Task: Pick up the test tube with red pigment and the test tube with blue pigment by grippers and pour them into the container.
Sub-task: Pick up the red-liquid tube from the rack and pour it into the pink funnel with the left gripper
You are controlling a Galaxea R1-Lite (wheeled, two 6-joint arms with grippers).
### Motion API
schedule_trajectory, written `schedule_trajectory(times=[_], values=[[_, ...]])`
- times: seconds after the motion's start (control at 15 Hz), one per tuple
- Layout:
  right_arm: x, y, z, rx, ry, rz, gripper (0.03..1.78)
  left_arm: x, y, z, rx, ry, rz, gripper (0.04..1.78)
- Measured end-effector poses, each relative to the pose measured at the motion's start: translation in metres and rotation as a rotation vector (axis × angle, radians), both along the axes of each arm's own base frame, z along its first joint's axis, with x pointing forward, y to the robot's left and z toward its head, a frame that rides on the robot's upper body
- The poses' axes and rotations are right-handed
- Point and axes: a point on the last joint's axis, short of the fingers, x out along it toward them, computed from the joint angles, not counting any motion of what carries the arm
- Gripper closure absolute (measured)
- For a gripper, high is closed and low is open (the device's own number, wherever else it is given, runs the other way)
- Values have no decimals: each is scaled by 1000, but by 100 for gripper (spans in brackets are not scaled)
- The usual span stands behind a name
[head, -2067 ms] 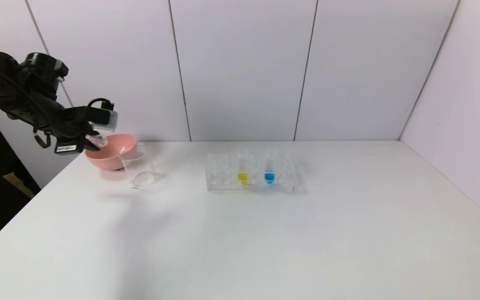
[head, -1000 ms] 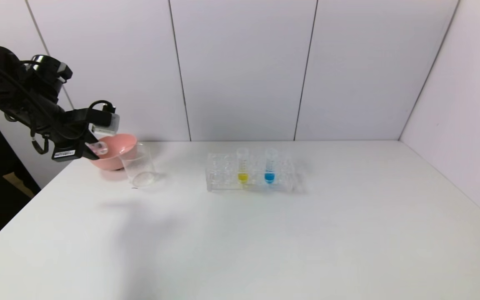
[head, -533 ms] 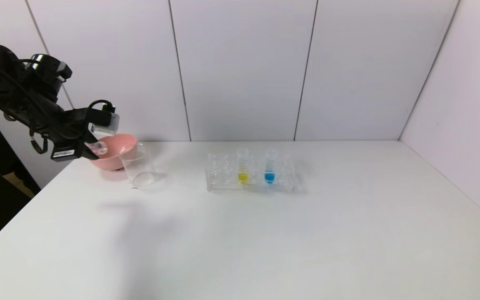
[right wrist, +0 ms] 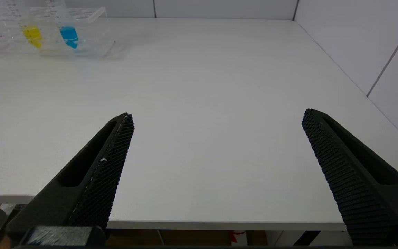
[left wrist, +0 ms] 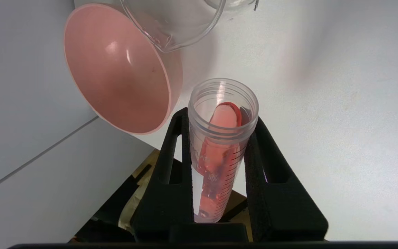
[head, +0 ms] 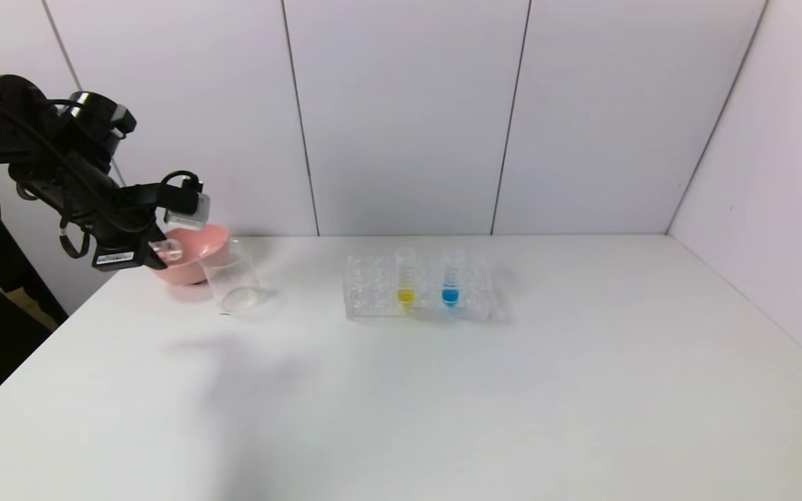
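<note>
My left gripper [head: 154,252] [left wrist: 219,117] is shut on the test tube with red pigment [left wrist: 219,152] [head: 166,248], held tilted at the table's far left. Its open mouth points toward the pink bowl and the container [head: 232,278] [left wrist: 174,27], a clear beaker just beyond. Red liquid lies along the tube's wall up to near the mouth. The test tube with blue pigment [head: 450,282] [right wrist: 68,33] stands upright in the clear rack [head: 366,292]. My right gripper [right wrist: 218,116] hangs open and empty near the table's front edge, out of the head view.
A pink bowl [head: 202,252] [left wrist: 116,69] sits behind the beaker, touching it on the left. A yellow-liquid tube [head: 406,282] stands in the rack beside the blue one. The white table [head: 512,403] ends at a wall behind and on the right.
The left arm has shifted slightly right, carrying the red tube's mouth closer to the bowl and the beaker. The rack and its tubes have not moved.
</note>
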Motion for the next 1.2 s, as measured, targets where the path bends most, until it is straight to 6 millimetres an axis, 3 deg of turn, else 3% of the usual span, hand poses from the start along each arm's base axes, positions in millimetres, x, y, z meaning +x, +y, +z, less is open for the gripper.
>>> schedule_trajectory(times=[1.2], values=[[0, 0, 0, 0, 0, 0, 4, 9, -2, -3, -83, -32, 124, 138]])
